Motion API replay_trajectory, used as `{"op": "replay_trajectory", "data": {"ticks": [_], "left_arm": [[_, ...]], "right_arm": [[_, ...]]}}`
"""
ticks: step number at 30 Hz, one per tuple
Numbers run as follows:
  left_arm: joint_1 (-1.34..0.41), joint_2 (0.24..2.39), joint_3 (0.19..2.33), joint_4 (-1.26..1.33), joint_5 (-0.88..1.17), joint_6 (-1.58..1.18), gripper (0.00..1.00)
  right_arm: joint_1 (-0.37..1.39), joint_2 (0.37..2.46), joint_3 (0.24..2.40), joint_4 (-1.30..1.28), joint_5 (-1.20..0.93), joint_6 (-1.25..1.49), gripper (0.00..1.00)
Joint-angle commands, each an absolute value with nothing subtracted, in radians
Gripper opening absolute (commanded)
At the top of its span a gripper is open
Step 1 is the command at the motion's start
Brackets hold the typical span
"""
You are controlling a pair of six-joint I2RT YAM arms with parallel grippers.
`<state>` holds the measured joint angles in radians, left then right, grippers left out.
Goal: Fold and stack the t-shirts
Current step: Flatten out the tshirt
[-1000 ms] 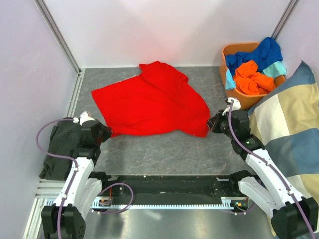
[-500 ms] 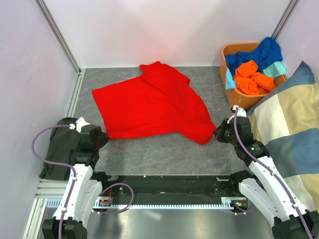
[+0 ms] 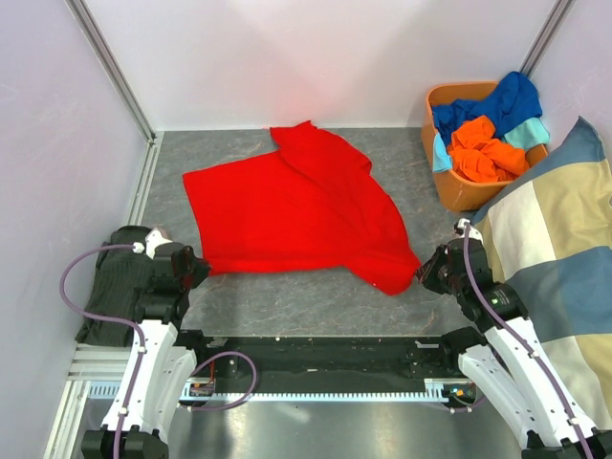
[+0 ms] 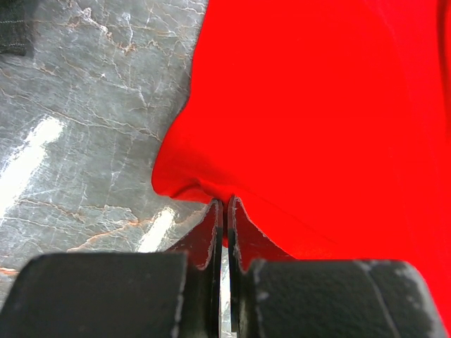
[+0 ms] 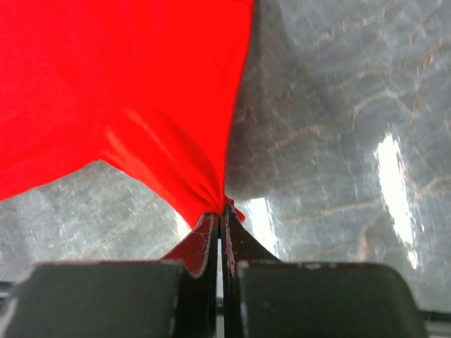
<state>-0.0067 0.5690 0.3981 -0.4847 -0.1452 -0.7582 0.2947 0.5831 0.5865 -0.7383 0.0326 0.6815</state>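
We see a grey marbled table (image 3: 316, 287), an orange tub (image 3: 463, 194) at its far right, a checked cushion (image 3: 559, 239) near it, and a dark cloth (image 3: 113, 287) at left.

1 overhead, 2 close-ups: same t-shirt (image 3: 287, 210)

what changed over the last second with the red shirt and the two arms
The left arm and right arm drew back toward their bases, jaws shut on the near corners of the red t-shirt. That dragged its near hem closer, and the right corner also went rightward. Nothing was let go. The basket, checked cushion and dark cloth stayed put.
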Motion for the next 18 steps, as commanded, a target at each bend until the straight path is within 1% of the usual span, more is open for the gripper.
{"op": "replay_trajectory", "data": {"ticks": [1,6,7,9,10,11,12,13,14,15,18], "left_arm": [[-0.005,0.555,0.408,-0.5,-0.129,-0.793,0.02],[-0.005,0.526,0.417,-0.543,-0.081,-0.811,0.02],[-0.005,0.519,0.417,-0.563,-0.074,-0.822,0.02],[-0.005,0.503,0.417,-0.587,-0.055,-0.867,0.02],[-0.005,0.483,0.416,-0.597,-0.055,-0.88,0.02],[-0.005,0.473,0.411,-0.604,-0.069,-0.908,0.11],[-0.005,0.463,0.405,-0.603,-0.078,-0.922,0.21],[-0.005,0.447,0.39,-0.595,-0.09,-0.936,0.23],[-0.005,0.442,0.385,-0.575,-0.109,-0.937,0.24],[-0.005,0.445,0.388,-0.571,-0.113,-0.937,0.29],[-0.005,0.471,0.431,-0.577,-0.126,-0.913,0.29]], "right_arm": [[0.299,0.565,0.62,-0.827,0.031,0.713,0.0],[0.301,0.552,0.653,-0.89,0.026,0.718,0.0],[0.299,0.552,0.669,-0.909,0.029,0.716,0.09],[0.301,0.554,0.686,-0.929,0.044,0.718,0.3],[0.299,0.554,0.704,-0.931,0.058,0.716,0.52],[0.299,0.551,0.71,-0.922,0.092,0.713,0.59],[0.299,0.551,0.716,-0.911,0.112,0.709,0.67],[0.299,0.557,0.727,-0.875,0.135,0.704,0.72],[0.299,0.563,0.729,-0.85,0.164,0.698,0.74],[0.299,0.574,0.738,-0.821,0.181,0.693,0.75],[0.299,0.635,0.758,-0.718,0.213,0.658,0.76]]}}
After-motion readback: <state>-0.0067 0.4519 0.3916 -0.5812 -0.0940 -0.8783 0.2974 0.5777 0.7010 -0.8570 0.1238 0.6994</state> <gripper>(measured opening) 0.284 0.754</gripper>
